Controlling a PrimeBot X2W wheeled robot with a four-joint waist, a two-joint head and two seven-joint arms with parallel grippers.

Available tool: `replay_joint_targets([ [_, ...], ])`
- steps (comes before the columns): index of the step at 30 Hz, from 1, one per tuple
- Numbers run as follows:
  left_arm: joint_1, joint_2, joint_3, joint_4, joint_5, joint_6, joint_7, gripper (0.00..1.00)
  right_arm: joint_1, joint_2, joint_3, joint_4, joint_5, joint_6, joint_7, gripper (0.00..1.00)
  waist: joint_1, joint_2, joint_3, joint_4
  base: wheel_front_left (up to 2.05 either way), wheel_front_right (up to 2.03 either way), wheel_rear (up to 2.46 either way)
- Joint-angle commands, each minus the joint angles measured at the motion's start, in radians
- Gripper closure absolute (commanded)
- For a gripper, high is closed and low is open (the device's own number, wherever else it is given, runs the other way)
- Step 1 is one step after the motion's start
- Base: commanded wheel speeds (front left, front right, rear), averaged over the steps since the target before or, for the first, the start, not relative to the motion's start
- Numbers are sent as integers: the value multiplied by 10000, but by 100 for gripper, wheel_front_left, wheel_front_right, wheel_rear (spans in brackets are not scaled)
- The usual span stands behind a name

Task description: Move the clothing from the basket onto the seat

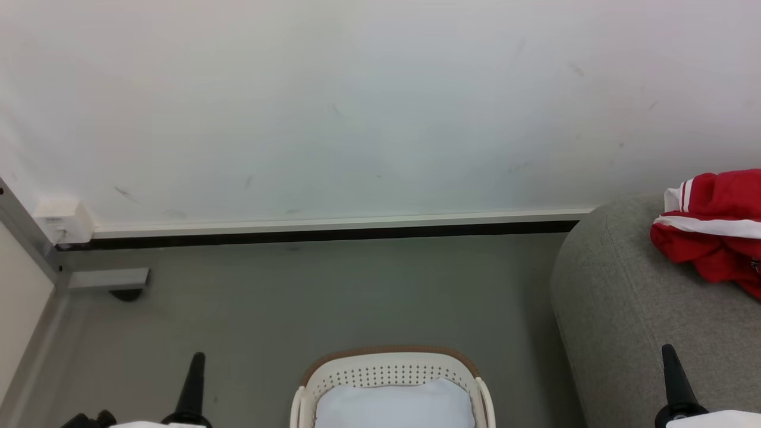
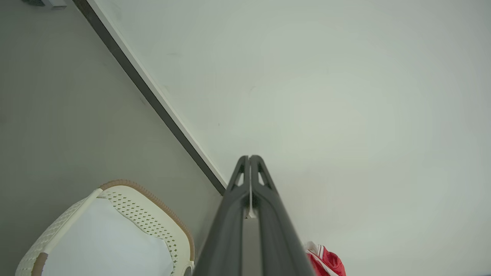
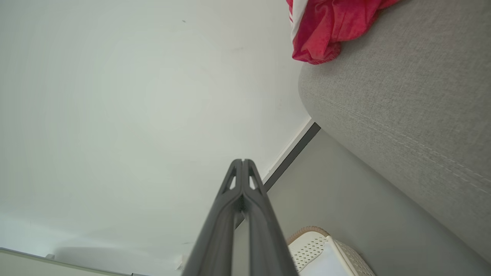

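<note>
The red jersey (image 1: 719, 226) lies crumpled on the grey sofa (image 1: 618, 309), out of the basket (image 1: 389, 365), which holds a pale cloth (image 1: 395, 407). Left fingers (image 2: 230, 218) and right fingers (image 3: 222, 226) are pressed together, empty: delivery looks done.

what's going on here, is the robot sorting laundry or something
The red jersey lies crumpled on the grey sofa, not in the white basket, which holds a pale cloth. The left gripper and right gripper are both shut, holding nothing, either side of the basket. The move looks done.
</note>
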Motion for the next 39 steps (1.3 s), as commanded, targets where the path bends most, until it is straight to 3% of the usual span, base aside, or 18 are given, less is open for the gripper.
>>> replay_joint_targets([
  [1, -198, 55, 81, -95, -324, -42, 94, 100, -250, -71, -56, -185, 374, -13, 85, 100, -1, 0, 12, 8, 0, 0, 0],
  [39, -633, 66, 433, -153, -3505, -88, 934, 100, -414, -82, -390, -594, 3555, -19, 924, 100, -1, 0, 232, 133, 0, 0, 0],
])
